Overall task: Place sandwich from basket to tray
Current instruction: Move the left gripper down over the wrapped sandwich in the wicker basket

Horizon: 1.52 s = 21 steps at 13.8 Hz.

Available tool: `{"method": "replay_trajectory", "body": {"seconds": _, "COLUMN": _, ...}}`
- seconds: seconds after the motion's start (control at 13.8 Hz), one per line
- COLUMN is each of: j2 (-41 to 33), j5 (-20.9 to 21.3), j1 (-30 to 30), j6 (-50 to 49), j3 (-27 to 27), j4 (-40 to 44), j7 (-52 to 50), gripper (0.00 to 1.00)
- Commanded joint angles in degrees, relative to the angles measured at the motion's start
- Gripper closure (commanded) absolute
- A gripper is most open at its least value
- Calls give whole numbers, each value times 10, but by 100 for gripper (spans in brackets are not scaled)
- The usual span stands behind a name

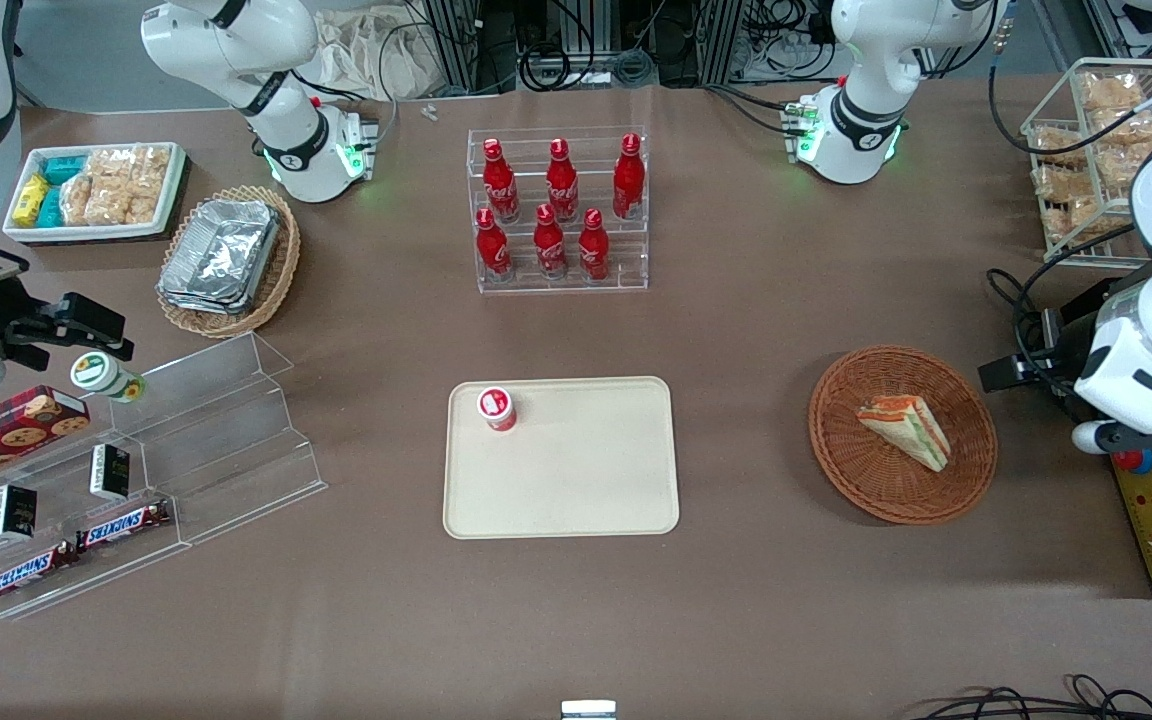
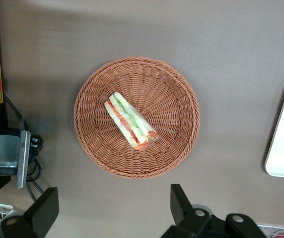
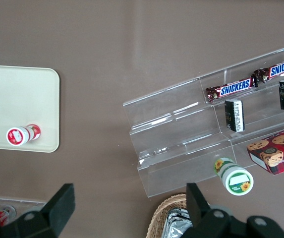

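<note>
SNICKERS — on two chocolate bars point(image 1: 123, 524) on the clear shelf point(image 1: 226, 440)

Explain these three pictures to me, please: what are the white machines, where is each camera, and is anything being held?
The white machines are two robot arms. One picture looks down on the whole table; the other two come from cameras on the arms' wrists. The sandwich lies in the round wicker basket; it should go onto the beige tray, where a small red-and-white bottle stands. The working arm's gripper hovers above the table beside the basket, fingers open, holding nothing. Cola bottles stand in a rack farther from the front camera than the tray.
</note>
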Motion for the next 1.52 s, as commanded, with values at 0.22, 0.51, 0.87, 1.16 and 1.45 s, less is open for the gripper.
{"method": "replay_trajectory", "body": {"seconds": 0.22, "j2": 19, "j5": 9, "j1": -5, "j6": -18, "j3": 1, "j4": 25, "j7": -19, "gripper": 0}}
{"method": "replay_trajectory", "body": {"seconds": 0.51, "j2": 37, "j5": 23, "j1": -24, "j6": -10, "j3": 2, "j4": 17, "j7": -125, "gripper": 0}}
{"method": "replay_trajectory", "body": {"seconds": 0.87, "j2": 46, "j5": 16, "j1": -22, "j6": 42, "j3": 4, "j4": -38, "j7": -151, "gripper": 0}}
{"method": "replay_trajectory", "body": {"seconds": 1.16, "j2": 47, "j5": 12, "j1": -18, "j6": 84, "j3": 6, "j4": -81, "j7": -184, "gripper": 0}}
{"method": "replay_trajectory", "body": {"seconds": 1.45, "j2": 32, "j5": 10, "j1": -16, "j6": 159, "j3": 8, "j4": -153, "j7": -312, "gripper": 0}}
